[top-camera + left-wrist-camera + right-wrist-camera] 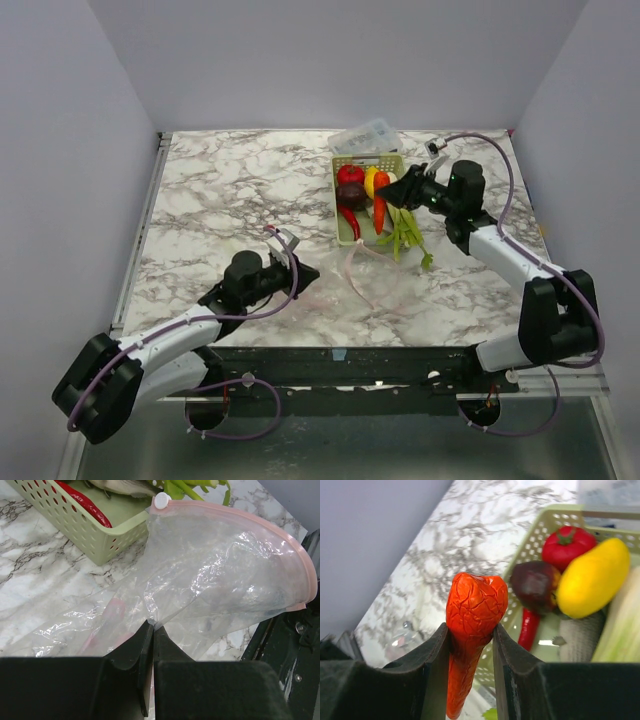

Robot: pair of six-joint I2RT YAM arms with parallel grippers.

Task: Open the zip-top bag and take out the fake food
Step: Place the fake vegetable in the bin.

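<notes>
The clear zip-top bag (372,277) is held up off the marble in front of the basket, and I see no food inside it. Its pink zip strip (280,536) curves open, with the white slider (161,501) near the basket corner. My left gripper (153,625) is shut on a fold of the bag's plastic (225,580). My right gripper (470,630) is shut on the orange carrot (472,607), which hangs over the right side of the basket (381,208). A red fruit (567,545), yellow lemon (592,577), purple beet (535,585) and red chili (529,627) lie in the basket.
The pale green slotted basket (345,236) stands at the middle back, its corner (100,542) close to the bag's mouth. Green leek leaves (408,238) spill over its right side onto the table. A clear rigid box (365,136) sits behind the basket.
</notes>
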